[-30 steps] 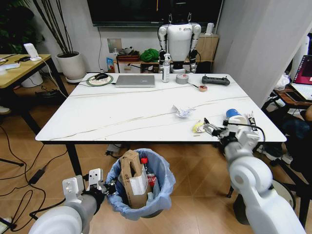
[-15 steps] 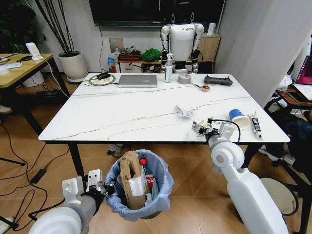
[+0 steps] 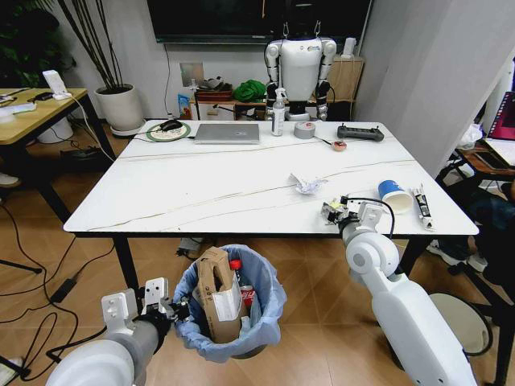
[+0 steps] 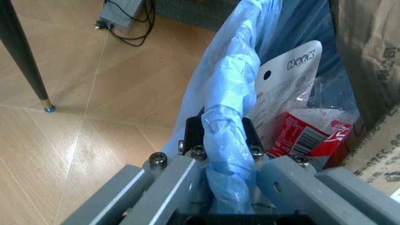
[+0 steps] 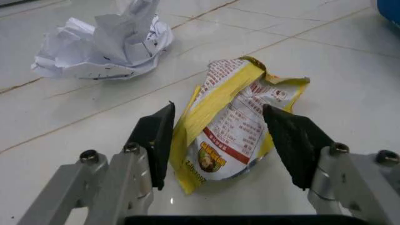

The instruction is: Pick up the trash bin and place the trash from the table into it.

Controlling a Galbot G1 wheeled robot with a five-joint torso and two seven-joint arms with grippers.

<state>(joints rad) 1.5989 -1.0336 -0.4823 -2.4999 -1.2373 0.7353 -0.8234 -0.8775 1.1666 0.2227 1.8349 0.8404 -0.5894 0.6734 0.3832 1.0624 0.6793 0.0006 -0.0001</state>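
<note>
The right gripper [image 5: 218, 145], having swung inward, is straddling the flat yellow snack wrapper [image 5: 234, 133] between partly open jaws, already closing; the left gripper [image 4: 222, 140] is staying clamped on the dark bin's crinkled light-blue plastic bag [image 4: 234, 93].

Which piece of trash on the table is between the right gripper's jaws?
The yellow wrapper, lying flat between the open jaws; the crumpled white paper and blue cup lie apart.

A white hang card [image 4: 289, 82] in the upper right of the left wrist view reads roughly "HOOK"; other print is unreadable.
</note>
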